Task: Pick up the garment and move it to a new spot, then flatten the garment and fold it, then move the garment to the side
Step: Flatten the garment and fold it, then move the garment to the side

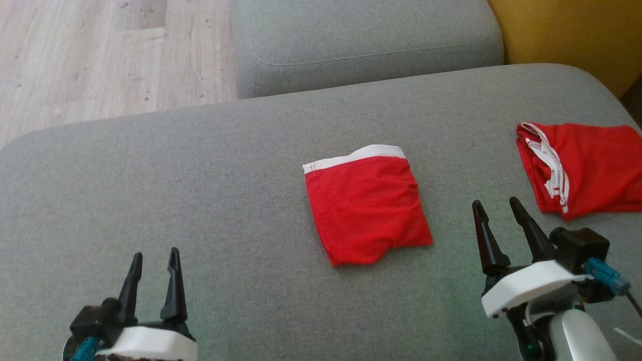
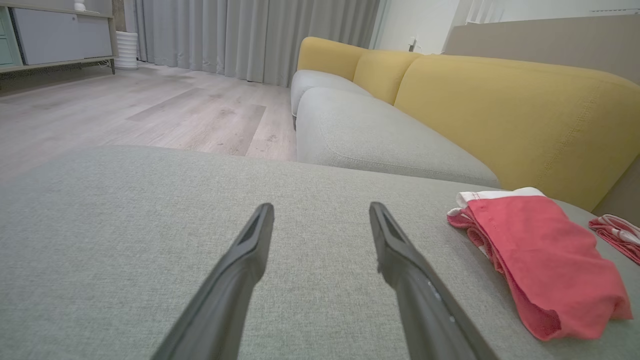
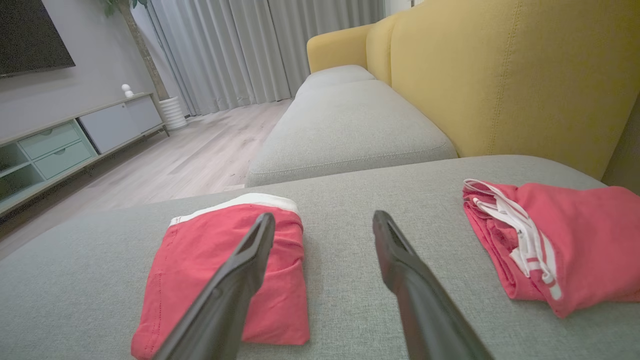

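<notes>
While both arms sit low at the near edge, the left gripper (image 1: pixel 155 253) points almost straight ahead and the right gripper (image 1: pixel 495 201) reaches further forward, its fingers leaning a little to the left. Both are spread wide, holding nothing, the dark tapered fingers clear of the fabric below. Each gripper has a white housing. The garment (image 1: pixel 366 208) lies at the middle of the cushion (image 1: pixel 200 175), between the two grippers and nearer the right one, touching neither. It is folded to a rough square of soft red knit, with a white waistband along the far edge and a wavy near hem. A pile (image 1: pixel 587 168) of red cloth with white striped bands lies bunched in layers at the cushion's right side, well apart from the garment. The cushion is coarse grey weave with rounded corners. A backrest (image 1: pixel 567 35) of yellow cloth stands beyond it, and the floor (image 1: pixel 100 55) is pale wood plank.
</notes>
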Available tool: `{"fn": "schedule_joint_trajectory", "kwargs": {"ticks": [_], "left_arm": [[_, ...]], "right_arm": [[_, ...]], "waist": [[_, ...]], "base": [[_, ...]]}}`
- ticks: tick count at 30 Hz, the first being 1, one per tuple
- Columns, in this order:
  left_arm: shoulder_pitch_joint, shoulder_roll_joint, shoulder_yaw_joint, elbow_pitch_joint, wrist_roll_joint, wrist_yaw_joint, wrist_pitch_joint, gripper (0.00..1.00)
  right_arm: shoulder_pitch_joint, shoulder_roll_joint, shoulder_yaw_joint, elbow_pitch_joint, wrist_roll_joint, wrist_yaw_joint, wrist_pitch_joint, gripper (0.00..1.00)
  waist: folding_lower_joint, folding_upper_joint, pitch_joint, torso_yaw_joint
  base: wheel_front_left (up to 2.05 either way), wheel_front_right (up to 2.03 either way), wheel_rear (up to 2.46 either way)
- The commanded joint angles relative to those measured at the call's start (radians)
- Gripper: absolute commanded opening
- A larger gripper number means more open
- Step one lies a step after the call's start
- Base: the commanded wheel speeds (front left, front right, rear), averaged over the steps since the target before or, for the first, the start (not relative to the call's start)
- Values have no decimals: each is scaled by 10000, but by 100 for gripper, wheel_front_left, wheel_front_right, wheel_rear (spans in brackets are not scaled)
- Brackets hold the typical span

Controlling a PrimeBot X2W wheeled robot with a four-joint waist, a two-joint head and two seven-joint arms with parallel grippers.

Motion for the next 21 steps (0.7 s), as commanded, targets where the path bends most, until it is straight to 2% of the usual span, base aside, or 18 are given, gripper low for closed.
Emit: {"fn": "schedule_joint_trajectory", "kwargs": {"ticks": [1, 21], "left_arm": [[-309, 221, 445, -323, 38, 54, -94, 100], [-347, 307, 347, -673, -54, 249, 37, 100]], "right_arm": [[-242, -55, 203, -265, -36, 67, -105, 100], [-297, -31, 204, -174, 3, 67, 17, 100]], "waist": [[1, -1, 2, 5], [1, -1, 132, 146]], "base": [[0, 0, 0], [0, 0, 0]]}}
